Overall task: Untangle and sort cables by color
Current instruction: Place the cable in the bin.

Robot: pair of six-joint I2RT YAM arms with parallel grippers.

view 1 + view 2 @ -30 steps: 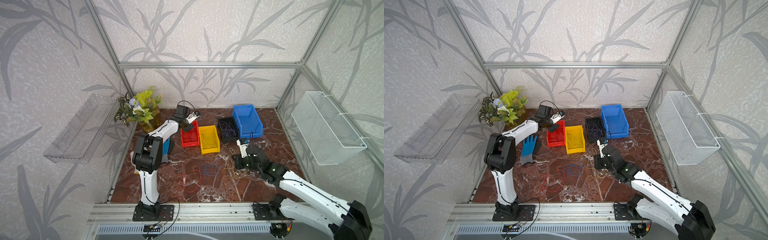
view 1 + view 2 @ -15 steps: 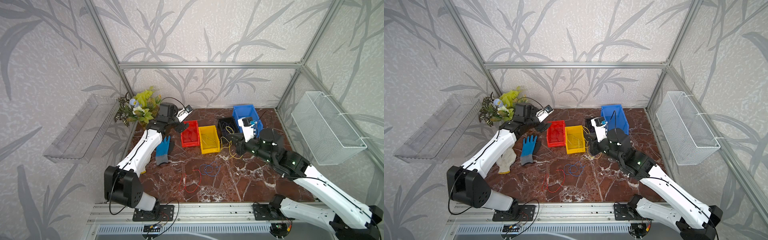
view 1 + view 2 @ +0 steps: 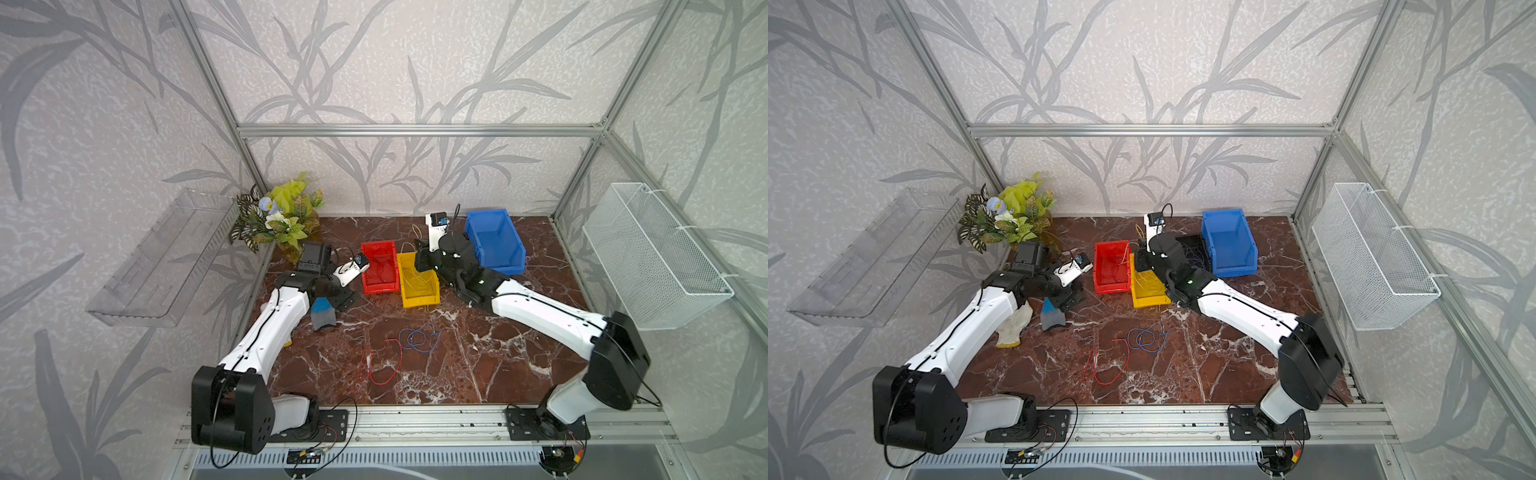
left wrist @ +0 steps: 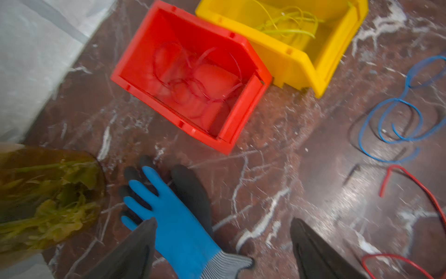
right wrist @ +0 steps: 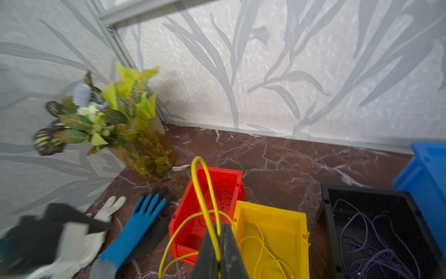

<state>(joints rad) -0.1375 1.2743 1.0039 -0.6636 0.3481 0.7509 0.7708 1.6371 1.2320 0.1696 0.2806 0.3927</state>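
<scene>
Cables (image 3: 1144,338), both top views: one thin red cable (image 3: 400,357) is lying front-to-back on marble floor (image 3: 478,365), one blue coil (image 3: 417,337) beside it. Left wrist: left gripper (image 4: 222,221) is hanging spread. Right wrist: right gripper (image 5: 219,232) is pinching one yellow cable (image 5: 200,183), loop pointing upward.

— How do the bins stand?

— Four in a row at the back of the table (image 3: 478,365): the leftmost bin (image 3: 365,266), the second bin (image 3: 419,301) just beside it, then the third bin (image 3: 1190,237) and the rightmost bin (image 3: 503,266) side by side. Cables (image 5: 376,256) lie inside the first three.

— And around them?

— Loose cables (image 3: 417,337) lie on the table in front of the first two bins, and a raised cable (image 5: 198,158) arches above those two. The gloves (image 3: 1052,316) lie left of the leftmost bin, with the plant (image 3: 280,216) behind them in the back left corner.
</scene>
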